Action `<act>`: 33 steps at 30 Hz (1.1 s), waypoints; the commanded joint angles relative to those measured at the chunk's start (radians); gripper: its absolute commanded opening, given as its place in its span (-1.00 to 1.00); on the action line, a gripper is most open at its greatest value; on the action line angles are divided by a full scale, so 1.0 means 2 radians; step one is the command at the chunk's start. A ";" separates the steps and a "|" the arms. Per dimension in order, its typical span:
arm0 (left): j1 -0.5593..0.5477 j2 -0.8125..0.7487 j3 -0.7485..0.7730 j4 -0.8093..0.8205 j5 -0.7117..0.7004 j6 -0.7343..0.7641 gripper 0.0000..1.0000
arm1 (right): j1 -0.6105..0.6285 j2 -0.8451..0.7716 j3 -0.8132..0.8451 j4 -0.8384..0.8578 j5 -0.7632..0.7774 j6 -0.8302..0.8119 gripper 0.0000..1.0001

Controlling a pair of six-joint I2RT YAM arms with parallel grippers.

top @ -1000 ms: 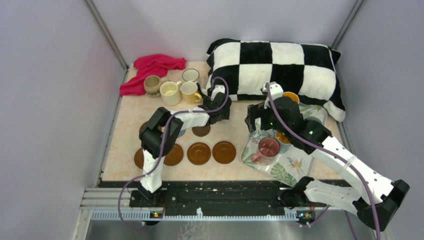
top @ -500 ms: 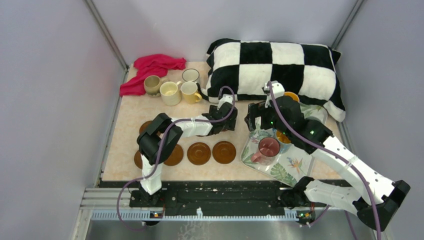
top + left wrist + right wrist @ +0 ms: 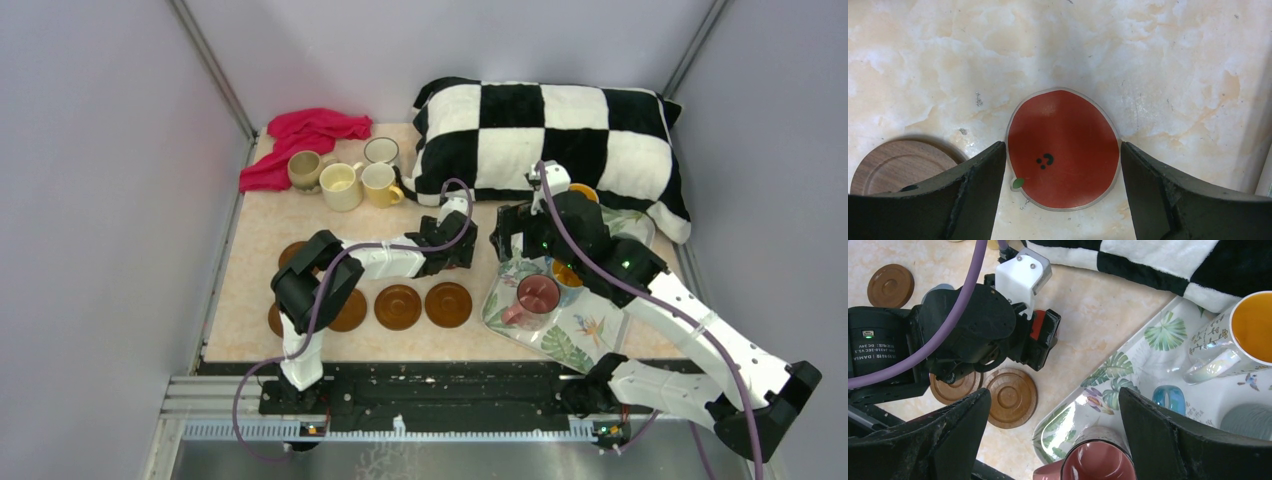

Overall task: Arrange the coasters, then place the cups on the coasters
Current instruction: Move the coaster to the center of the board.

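Note:
A red coaster (image 3: pixel 1063 147) lies flat on the marble table, between the fingers of my open left gripper (image 3: pixel 1062 150), which touch the coaster's edges. In the top view that left gripper (image 3: pixel 455 240) sits left of the leaf-print tray (image 3: pixel 580 335). Brown coasters (image 3: pixel 398 306) (image 3: pixel 448 304) (image 3: pixel 347 310) lie in a row near the front. Several cups (image 3: pixel 340 185) stand at the back left. My right gripper (image 3: pixel 1055 400) hangs open and empty over the tray's left rim (image 3: pixel 1108 375), above a pink cup (image 3: pixel 1098 460). An orange-lined cup (image 3: pixel 1248 330) stands on the tray.
A black-and-white checked pillow (image 3: pixel 560 130) fills the back right, overlapping the tray. A red cloth (image 3: pixel 305 135) lies in the back left corner. Another brown coaster (image 3: pixel 898 165) sits just left of the left finger. Grey walls close in on both sides.
My left gripper has moved right and toward the front, from beside the pillow's corner to a spot near the tray. The right arm has stayed put.

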 commanded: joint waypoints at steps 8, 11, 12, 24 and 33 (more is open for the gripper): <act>-0.011 0.015 0.003 -0.037 0.055 -0.022 0.72 | 0.002 -0.011 0.030 -0.003 0.015 0.004 0.98; -0.011 0.017 0.006 -0.039 0.057 -0.021 0.73 | 0.002 -0.012 0.029 -0.004 0.015 0.004 0.98; -0.011 0.017 0.006 -0.038 0.058 -0.021 0.73 | 0.002 -0.013 0.028 -0.005 0.015 0.004 0.98; -0.016 0.023 0.012 -0.035 0.065 -0.025 0.76 | 0.002 -0.025 0.023 -0.011 0.025 0.005 0.98; -0.016 0.026 0.019 -0.037 0.061 -0.026 0.84 | 0.002 -0.029 0.023 -0.013 0.026 0.006 0.98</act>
